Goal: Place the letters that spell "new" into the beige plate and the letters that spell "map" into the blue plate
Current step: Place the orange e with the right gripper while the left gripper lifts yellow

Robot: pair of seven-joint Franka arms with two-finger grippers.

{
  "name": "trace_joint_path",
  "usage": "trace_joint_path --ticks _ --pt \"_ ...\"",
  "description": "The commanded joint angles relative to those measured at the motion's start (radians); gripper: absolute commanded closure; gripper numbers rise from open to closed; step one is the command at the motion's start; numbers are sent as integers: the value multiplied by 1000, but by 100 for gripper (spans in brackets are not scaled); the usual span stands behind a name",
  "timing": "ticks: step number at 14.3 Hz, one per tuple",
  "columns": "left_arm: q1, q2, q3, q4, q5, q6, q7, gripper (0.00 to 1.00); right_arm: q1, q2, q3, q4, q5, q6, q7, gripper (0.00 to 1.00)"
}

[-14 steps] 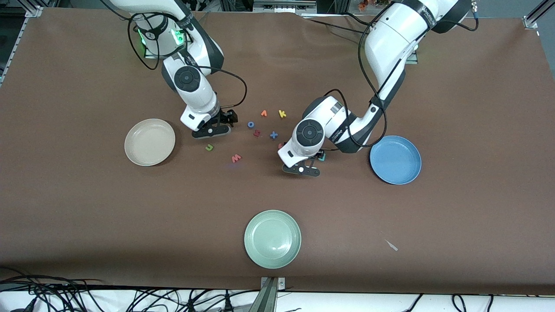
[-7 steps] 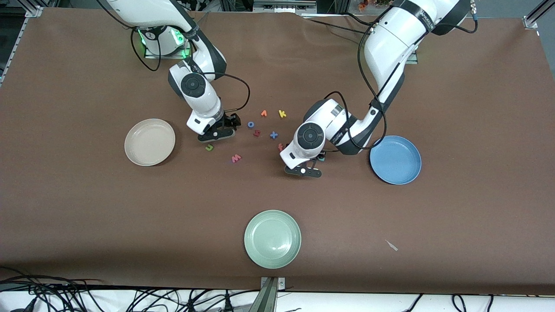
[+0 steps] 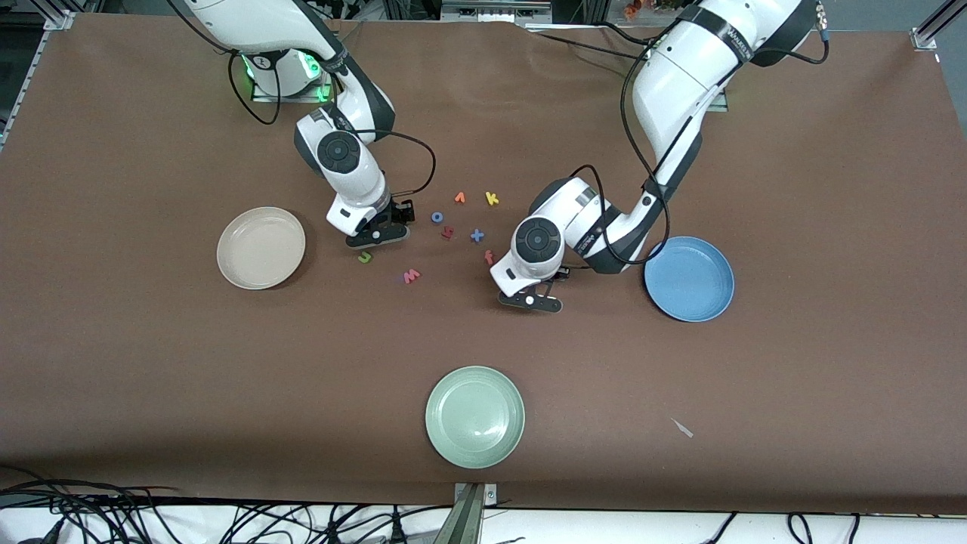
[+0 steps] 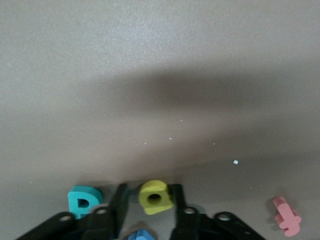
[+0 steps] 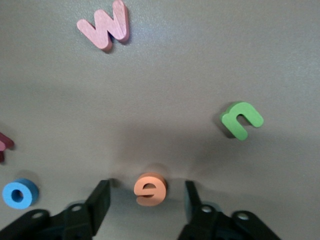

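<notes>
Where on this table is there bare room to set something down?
Bare cloth lies between the pale green plate and the letters, and around that plate. It is crowded mid-table: loose letters between the beige plate and blue plate, with the left gripper and right gripper down among them.

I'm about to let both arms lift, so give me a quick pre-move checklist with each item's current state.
1. Left end effector around the yellow a: not ok, fingers not yet closed on it.
2. Right end effector around the orange e: not ok, gaps remain on both sides.
3. Teal p clear of the left fingers: ok, it lies just outside one.
4. Green n and salmon w clear of the right end effector: ok.
5. Beige plate and blue plate hold no letters: ok.
</notes>
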Motion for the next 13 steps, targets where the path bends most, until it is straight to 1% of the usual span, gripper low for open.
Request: trace_joint_path --ticks 1,2,4,6,7,10,11,12,13 --pt "-5 -10 5 1 15 -3 -16 89 1 3 -14 -3 -29 18 13 46" --pt "-5 -13 3 2 13 -10 -19 92 4 3 -14 -3 -29 18 13 48" --pt "4 -36 0 12 15 -46 -12 93 4 3 -14 -3 -29 18 13 57" --pt "19 -91 0 18 13 -106 -3 93 4 3 -14 -3 -29 19 13 64" --pt "28 -126 0 18 13 -134 -4 92 4 3 -14 -3 -29 19 15 65" --pt "57 -197 0 12 27 -274 17 93 4 3 -16 -2 -29 18 13 78" --pt "59 -217 8 4 32 -333 30 93 1 -3 -16 6 -29 9 7 81" --pt "70 -225 8 6 50 -359 37 93 -2 -16 -22 12 -29 -16 4 83" --pt "93 -237 6 4 67 -371 66 94 -2 -33 -35 35 -29 -75 -8 84"
